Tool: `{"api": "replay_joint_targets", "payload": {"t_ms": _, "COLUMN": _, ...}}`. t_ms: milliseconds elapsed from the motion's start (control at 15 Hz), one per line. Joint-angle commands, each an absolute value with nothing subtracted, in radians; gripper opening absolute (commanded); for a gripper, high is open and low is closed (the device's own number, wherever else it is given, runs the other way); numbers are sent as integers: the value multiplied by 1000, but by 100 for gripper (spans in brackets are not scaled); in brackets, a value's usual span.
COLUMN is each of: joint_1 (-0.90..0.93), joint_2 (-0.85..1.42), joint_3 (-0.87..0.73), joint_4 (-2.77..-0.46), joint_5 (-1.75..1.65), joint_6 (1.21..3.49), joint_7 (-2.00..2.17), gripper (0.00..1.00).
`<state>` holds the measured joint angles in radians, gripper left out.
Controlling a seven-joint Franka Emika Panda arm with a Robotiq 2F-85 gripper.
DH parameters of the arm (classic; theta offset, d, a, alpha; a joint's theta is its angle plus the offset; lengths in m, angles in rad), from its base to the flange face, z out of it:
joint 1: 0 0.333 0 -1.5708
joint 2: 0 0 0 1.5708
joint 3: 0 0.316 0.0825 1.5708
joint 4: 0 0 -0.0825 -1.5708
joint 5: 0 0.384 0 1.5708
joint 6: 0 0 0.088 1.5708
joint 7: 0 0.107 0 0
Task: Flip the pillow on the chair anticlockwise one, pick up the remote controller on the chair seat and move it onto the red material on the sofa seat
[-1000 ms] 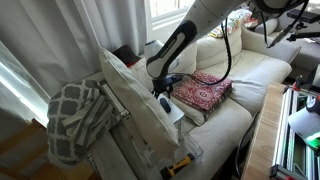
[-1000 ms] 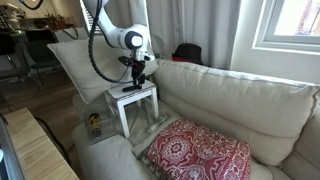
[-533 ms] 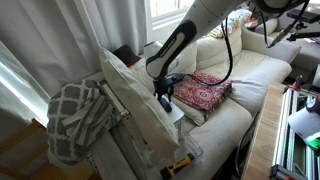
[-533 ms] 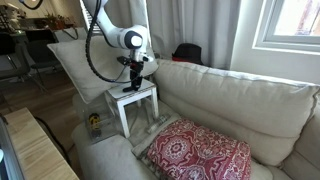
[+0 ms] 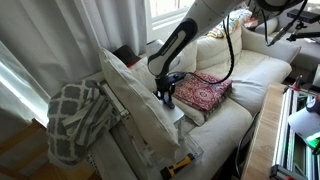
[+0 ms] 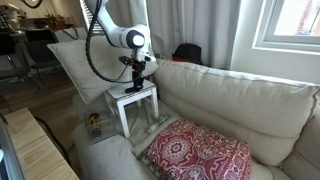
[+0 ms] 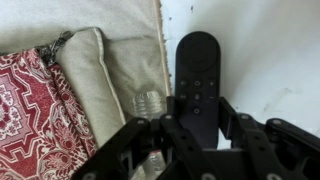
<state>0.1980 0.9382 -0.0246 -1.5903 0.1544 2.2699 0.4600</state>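
Wrist view: remote (image 7: 196, 80) lies flat on the white seat surface (image 7: 270, 60), buttons up, a slim dark oblong. Its long axis runs straight away from the gripper (image 7: 200, 132). The near end is tucked between the two fingers and the far, rounded end points off up the picture. Jaws stand partly open, spread about the width of the remote, one finger at each long edge, so the closing line crosses the short axis, which is the right way to take it. The remote looks to rest on the seat; I read it as clamped. In both exterior views the gripper hangs straight down over the seat, fingers low at the surface; the remote itself shows there below the fingers. Big cream pillow (image 5: 128, 95) stands on edge against the chair back, just beside the arm. The patterned blanket (image 5: 75, 120) is draped beyond it. Red cloth (image 5: 200, 93) lies on the sofa seat (image 5: 238, 118), near, off to one side of the remote's long axis; in the wrist view it shows at the left edge, past a piped cream cushion edge (image 7: 100, 80). Judgement: lift straight, then carry sideways across that cushion edge to the cloth.
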Motion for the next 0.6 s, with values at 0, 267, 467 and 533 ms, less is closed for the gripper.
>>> {"api": "replay_joint_targets", "payload": {"t_ms": 0, "joint_1": 170, "joint_2": 827, "joint_3": -60, "joint_4": -1753, "joint_5": 165, "joint_6": 2325, "joint_7": 493, "gripper": 17}}
{"api": "replay_joint_targets", "payload": {"t_ms": 267, "joint_1": 139, "joint_2": 793, "joint_3": -123, "joint_4": -1853, "joint_5": 135, "joint_6": 2417, "joint_7": 477, "gripper": 17}}
{"api": "replay_joint_targets", "payload": {"t_ms": 467, "joint_1": 121, "joint_2": 820, "joint_3": -120, "joint_4": -1813, "joint_5": 150, "joint_6": 2404, "joint_7": 478, "gripper": 42}}
{"api": "replay_joint_targets", "payload": {"t_ms": 533, "joint_1": 109, "joint_2": 820, "joint_3": -121, "joint_4": -1824, "joint_5": 153, "joint_6": 2421, "joint_7": 477, "gripper": 42}}
